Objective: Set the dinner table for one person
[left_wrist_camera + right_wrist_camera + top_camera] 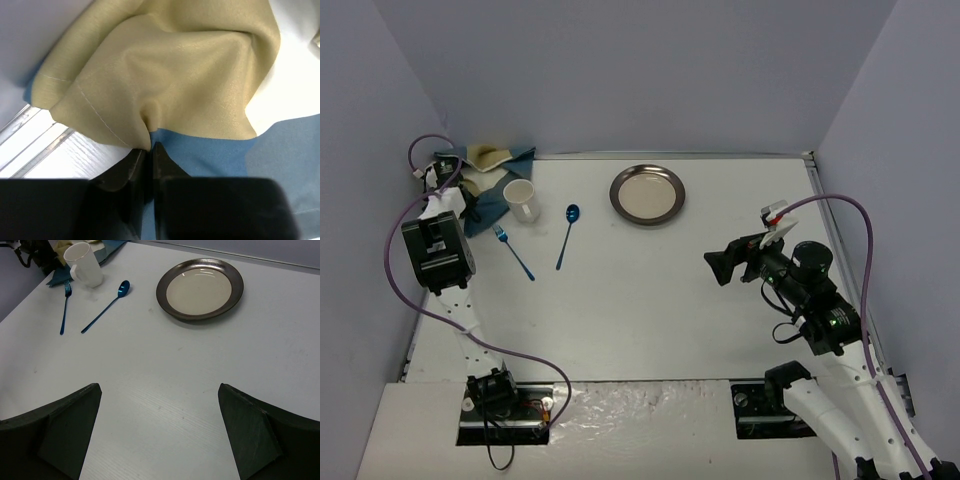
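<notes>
The left claw (148, 150) is clamping shut on the crumpled tan-and-blue cloth placemat (165, 75) at the far-left corner of the large white rectangular counter (650, 300), probably to spread it, while the right claw (159, 390) is gaping empty

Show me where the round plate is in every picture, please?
Top view: plate, far middle of the dinner table.
Left wrist view: not in it; the blue-and-tan cloth mostly fills it.
Right wrist view: upper middle.
Shared landmark: that cloth, far left in the other two views.
</notes>
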Available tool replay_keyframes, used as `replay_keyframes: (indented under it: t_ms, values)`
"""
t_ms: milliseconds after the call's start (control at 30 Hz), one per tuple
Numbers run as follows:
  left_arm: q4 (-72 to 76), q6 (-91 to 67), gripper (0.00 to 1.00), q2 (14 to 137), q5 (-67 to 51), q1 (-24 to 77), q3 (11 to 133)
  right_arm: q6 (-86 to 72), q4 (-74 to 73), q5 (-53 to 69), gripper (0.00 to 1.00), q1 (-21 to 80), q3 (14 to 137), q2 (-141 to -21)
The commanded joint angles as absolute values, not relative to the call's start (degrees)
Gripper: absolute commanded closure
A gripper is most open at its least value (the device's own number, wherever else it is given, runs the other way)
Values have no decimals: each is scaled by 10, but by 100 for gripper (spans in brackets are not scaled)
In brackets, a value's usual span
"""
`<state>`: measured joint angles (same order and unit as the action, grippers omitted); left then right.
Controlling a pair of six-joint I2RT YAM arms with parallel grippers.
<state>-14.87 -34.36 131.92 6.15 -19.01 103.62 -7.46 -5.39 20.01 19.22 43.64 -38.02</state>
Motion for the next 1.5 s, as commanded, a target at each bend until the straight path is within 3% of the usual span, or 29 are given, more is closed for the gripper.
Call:
replay_keyframes:
  t_ms: [0, 533, 700, 900, 1167, 1467]
  values:
    - [-167, -338, 99, 1314, 19, -191, 1049, -71, -5, 211, 0, 197, 444, -387]
    - [-40, -377, 100, 1083, -21, -201, 1102, -82, -5, 224, 0, 197, 449, -376]
    - [-46, -428, 100, 1065, -65, -206, 1202, -84, -5, 219, 0, 196, 450, -370]
    - [-132, -459, 100, 1076, -160, -174, 1407, -90, -5, 211, 0, 197, 459, -371]
    - [-162, -448, 100, 991, -227, -48, 1377, -109, -5, 182, 0, 196, 471, -367]
    - [-171, -403, 100, 989, -212, 236, 1332, -161, -6, 133, 0, 196, 485, -355]
